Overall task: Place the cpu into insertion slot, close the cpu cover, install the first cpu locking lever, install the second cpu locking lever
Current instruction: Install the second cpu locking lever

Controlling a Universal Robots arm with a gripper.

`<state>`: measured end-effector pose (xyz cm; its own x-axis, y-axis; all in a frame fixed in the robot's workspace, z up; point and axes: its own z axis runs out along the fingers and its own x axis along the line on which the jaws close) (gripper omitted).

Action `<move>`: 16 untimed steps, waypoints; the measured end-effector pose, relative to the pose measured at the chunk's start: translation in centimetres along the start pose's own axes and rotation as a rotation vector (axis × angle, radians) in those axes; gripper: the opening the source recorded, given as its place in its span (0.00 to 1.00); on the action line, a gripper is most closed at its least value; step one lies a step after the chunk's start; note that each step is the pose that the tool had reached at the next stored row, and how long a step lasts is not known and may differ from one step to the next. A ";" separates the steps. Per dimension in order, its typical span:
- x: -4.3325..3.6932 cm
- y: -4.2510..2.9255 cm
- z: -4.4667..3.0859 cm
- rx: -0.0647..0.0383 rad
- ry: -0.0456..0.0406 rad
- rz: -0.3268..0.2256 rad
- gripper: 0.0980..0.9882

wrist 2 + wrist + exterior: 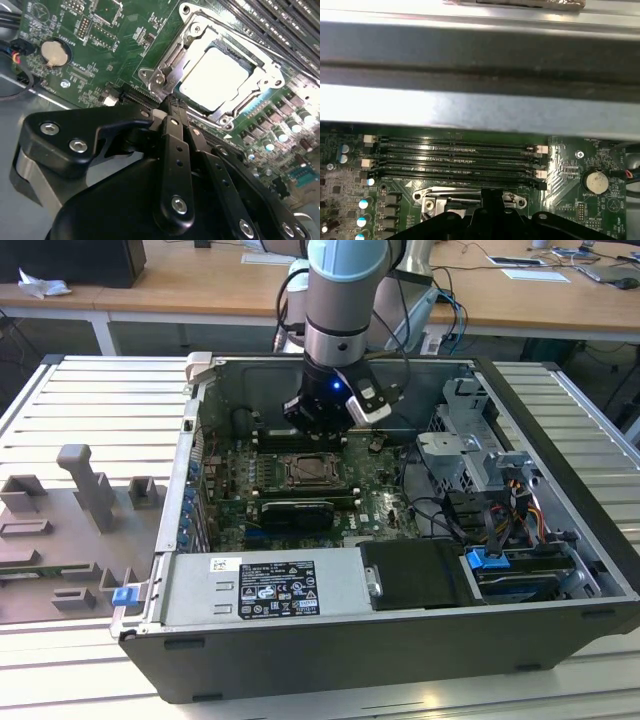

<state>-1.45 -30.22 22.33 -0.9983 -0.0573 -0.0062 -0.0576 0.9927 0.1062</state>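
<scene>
A big table (90, 390) made of long silver metal strips fills the front of the room. Behind it stand light brown wooden desks (200, 285) with white legs (103, 335). White papers (535, 274) lie on the desks — some flat, one crumpled (42, 284). A dark box (85, 260) sits in the far corner. The light is bright but uneven — dark shadows under the desks.

We count one cpu (214, 80), seated in one insertion slot (260, 100) under one cpu cover (272, 65), just beyond the tips of one gripper (170, 102). Past the socket from the gripper run four memory slots (455, 157). One coin battery (53, 53) lies off to the gripper's side. One computer case (330, 660) holds it all.
</scene>
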 end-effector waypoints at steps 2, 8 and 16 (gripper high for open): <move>-0.01 0.22 -2.07 0.000 0.0001 0.000 0.01; 0.05 -0.85 -2.42 0.005 0.0004 0.000 0.01; 0.20 -3.41 -2.34 0.007 0.0055 0.001 0.01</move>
<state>-1.45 -33.86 24.30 -0.9984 -0.0573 -0.0007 -0.0571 0.9934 0.0997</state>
